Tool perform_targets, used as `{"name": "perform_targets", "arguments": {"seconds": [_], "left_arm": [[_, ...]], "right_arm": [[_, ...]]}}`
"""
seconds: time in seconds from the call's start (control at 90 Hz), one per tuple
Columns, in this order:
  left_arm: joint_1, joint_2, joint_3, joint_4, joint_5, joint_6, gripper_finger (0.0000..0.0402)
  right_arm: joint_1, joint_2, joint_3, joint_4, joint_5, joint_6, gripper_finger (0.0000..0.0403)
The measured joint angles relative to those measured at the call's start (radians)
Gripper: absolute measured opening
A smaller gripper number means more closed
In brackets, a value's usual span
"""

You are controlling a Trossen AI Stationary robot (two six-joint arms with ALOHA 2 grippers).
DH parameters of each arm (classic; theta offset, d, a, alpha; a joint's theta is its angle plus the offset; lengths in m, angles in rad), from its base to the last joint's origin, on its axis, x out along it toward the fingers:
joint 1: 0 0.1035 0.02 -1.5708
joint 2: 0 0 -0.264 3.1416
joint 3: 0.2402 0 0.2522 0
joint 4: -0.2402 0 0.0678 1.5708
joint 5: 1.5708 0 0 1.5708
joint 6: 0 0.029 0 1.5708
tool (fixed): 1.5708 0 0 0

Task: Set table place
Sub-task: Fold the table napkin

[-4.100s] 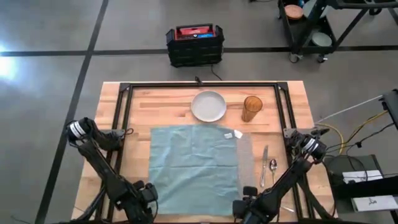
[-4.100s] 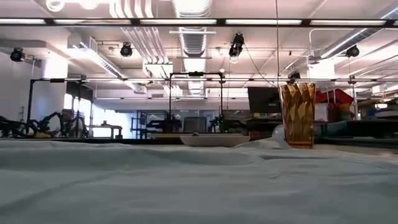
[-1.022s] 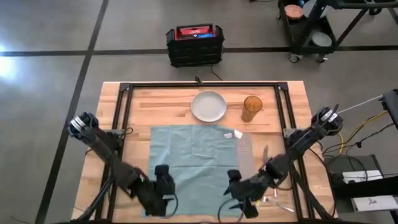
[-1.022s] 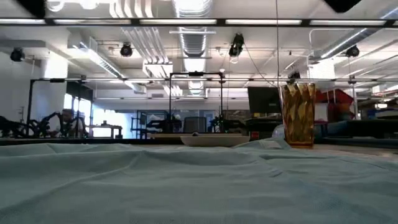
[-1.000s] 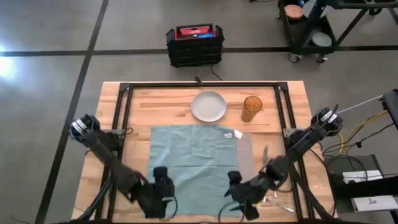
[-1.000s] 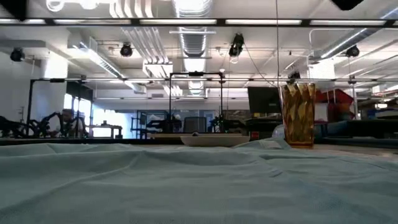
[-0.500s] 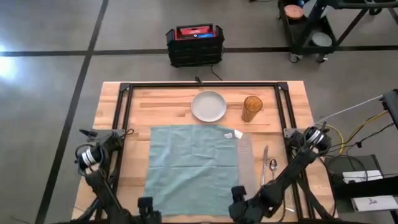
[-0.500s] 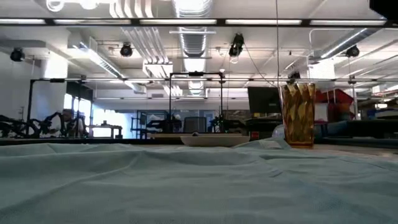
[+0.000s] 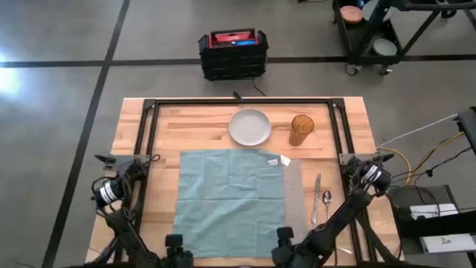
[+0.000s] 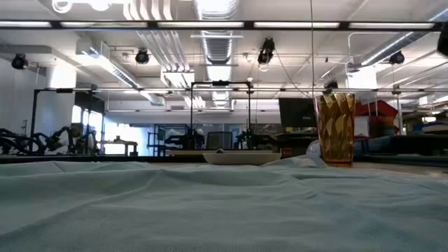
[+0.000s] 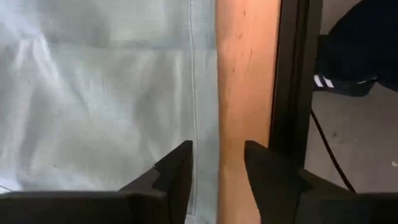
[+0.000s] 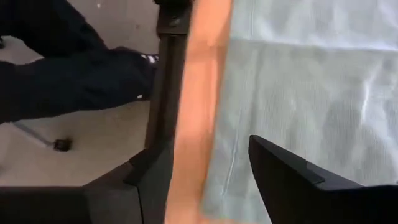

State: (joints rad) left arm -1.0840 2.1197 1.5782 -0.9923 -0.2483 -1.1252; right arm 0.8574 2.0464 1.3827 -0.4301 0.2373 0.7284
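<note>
A teal-green cloth [image 9: 230, 197] lies spread flat on the middle of the table [image 9: 186, 119] and fills the low view's foreground [image 10: 210, 210]. The grey place [image 9: 294, 187] shows only as a strip sticking out from under the cloth's right edge. My left gripper [image 9: 175, 249] [image 11: 217, 168] stands open over the cloth's near left edge [image 11: 191, 93]. My right gripper [image 9: 285, 244] [image 12: 211, 180] stands open over the cloth's near right part [image 12: 298, 81]. Neither has anything between its fingers.
A pale plate [image 9: 250, 126] and an amber glass [image 9: 301, 129] [image 10: 334, 129] stand beyond the cloth. A knife [image 9: 316, 195] and a spoon [image 9: 326, 199] lie right of the grey strip. The black frame rail [image 11: 292, 93] runs along the near edge; a person's dark leg [image 12: 62, 68] is beyond it.
Both grippers have drawn back from over the cloth's near part toward the table's near edge. The cloth's near end, which they covered, now shows lying flat.
</note>
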Motion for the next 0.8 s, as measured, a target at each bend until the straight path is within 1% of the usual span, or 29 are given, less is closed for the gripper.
{"name": "perform_targets", "arguments": {"seconds": [0.256,0.422,0.511,0.6,0.744,0.8], "left_arm": [[-0.001,-0.006,-0.055,0.06,-0.007,0.007,0.0102],[-0.001,-0.005,-0.057,0.065,-0.007,0.049,0.0067],[-0.001,-0.005,-0.058,0.065,-0.007,0.059,0.0038],[-0.001,-0.004,-0.058,0.066,-0.006,0.06,0.0009],[-0.001,-0.004,-0.059,0.065,-0.007,0.048,0.0006],[-0.001,-0.007,-0.06,0.065,-0.007,0.046,0.0002]], "right_arm": [[-0.002,0.045,0.003,-0.008,0.016,0.039,0.0184],[0.0,0.046,0.003,-0.018,0.026,0.034,0.0159],[0.0,0.047,0.003,-0.038,0.037,0.04,0.0132],[0.0,0.047,0.003,-0.056,0.039,0.081,0.0094],[-0.002,0.042,0.001,-0.066,0.035,0.085,0.0021],[-0.001,0.036,0.0,-0.067,0.028,0.085,0.0007]]}}
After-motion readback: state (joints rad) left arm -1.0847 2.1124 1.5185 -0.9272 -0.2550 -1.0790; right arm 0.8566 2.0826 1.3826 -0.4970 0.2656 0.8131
